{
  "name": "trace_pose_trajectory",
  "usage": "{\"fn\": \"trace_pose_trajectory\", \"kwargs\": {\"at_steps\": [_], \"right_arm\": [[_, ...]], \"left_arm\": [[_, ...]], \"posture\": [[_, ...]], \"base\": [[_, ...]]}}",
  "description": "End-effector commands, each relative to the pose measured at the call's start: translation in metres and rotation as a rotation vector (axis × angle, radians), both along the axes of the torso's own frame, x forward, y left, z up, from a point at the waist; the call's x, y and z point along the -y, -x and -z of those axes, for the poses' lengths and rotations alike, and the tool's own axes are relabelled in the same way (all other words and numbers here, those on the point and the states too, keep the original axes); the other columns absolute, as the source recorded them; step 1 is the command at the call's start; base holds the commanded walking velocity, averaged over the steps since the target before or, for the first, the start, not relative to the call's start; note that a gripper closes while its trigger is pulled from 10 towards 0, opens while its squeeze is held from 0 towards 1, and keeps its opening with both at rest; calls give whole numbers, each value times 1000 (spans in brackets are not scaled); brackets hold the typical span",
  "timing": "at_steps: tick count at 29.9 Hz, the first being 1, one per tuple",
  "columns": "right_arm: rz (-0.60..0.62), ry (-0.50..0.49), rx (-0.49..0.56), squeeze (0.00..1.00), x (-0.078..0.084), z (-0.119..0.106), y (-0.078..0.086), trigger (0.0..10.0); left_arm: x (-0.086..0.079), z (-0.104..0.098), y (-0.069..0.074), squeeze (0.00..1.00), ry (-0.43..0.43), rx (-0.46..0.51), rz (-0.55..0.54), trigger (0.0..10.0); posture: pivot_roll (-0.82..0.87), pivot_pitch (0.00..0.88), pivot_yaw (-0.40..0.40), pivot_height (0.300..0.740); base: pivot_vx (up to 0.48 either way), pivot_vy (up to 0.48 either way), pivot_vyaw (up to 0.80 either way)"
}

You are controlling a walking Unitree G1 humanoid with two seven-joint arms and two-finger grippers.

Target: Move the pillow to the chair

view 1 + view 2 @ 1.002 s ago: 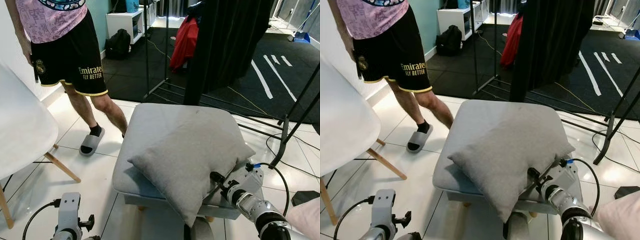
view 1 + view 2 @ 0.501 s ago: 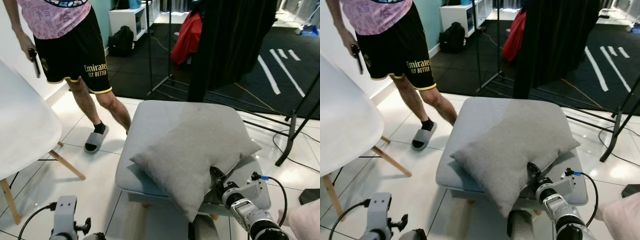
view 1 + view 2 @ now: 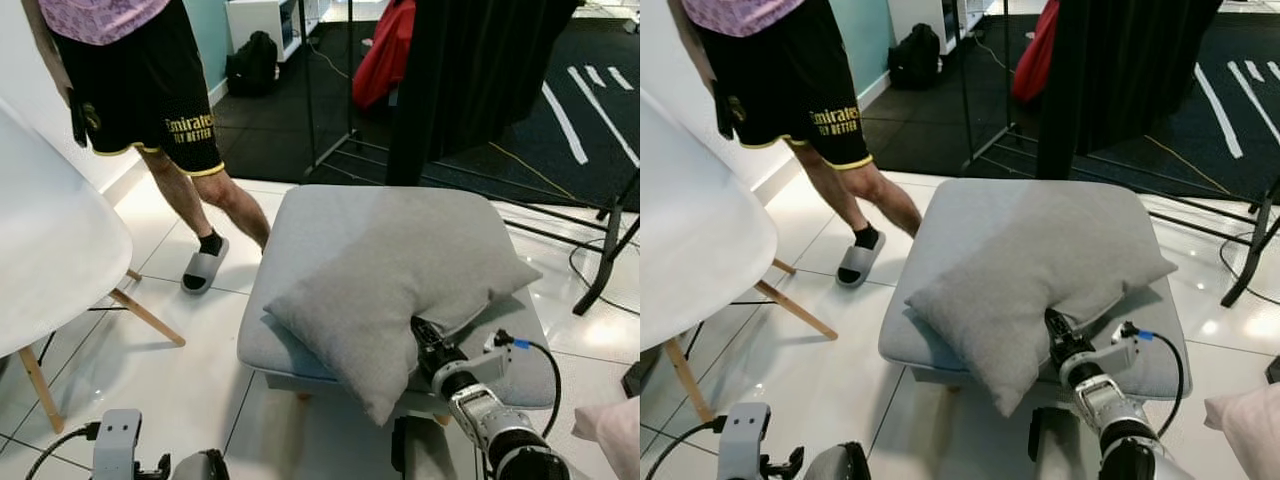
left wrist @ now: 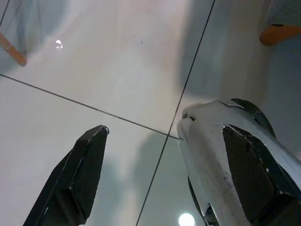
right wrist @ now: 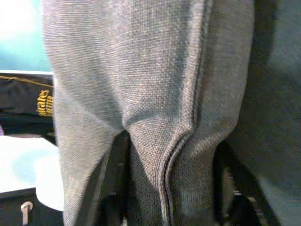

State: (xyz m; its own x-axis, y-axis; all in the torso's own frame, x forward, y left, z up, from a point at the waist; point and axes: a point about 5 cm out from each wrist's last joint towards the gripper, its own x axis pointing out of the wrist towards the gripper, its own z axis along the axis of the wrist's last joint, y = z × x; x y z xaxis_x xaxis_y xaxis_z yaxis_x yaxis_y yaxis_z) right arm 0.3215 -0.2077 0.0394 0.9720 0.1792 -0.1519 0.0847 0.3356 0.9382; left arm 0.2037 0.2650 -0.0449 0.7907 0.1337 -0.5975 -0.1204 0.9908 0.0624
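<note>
A grey pillow (image 3: 400, 285) lies tilted across a grey padded stool (image 3: 330, 220) in front of me, its near corner hanging over the stool's near edge. My right gripper (image 3: 424, 335) reaches in from the near right and is pushed into the pillow's near right edge. In the right wrist view my two black fingers (image 5: 115, 183) sit on either side of a fold of the grey fabric beside its seam, closed onto that fold.

My left gripper (image 4: 155, 183) hangs low at the near left, over the white tiled floor (image 3: 190, 340). Its fingers stand apart with nothing between them.

A white chair (image 3: 45, 260) with wooden legs stands to the left, well apart from the pillow. A person in black shorts (image 3: 140, 75) and a grey slipper (image 3: 203, 267) stands at the far left, between the chair and the stool. Behind the stool hang a black curtain (image 3: 470, 70) and a red garment (image 3: 385, 50).
</note>
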Motion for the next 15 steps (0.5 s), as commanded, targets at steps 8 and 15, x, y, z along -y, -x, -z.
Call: {"fn": "trace_pose_trajectory", "kwargs": {"at_steps": [8, 15], "right_arm": [[-48, 3, 80, 0, -7, -15, -12, 0], [-85, 29, 143, 0, -10, -26, -19, 0]], "left_arm": [[-6, 0, 4, 0, -9, -5, -13, 10000], [-3, -2, -3, 0, -3, 8, -20, 10000]], "posture": [[50, 207, 62, 320], [23, 182, 48, 320]], "base": [[0, 0, 0], [0, 0, 0]]}}
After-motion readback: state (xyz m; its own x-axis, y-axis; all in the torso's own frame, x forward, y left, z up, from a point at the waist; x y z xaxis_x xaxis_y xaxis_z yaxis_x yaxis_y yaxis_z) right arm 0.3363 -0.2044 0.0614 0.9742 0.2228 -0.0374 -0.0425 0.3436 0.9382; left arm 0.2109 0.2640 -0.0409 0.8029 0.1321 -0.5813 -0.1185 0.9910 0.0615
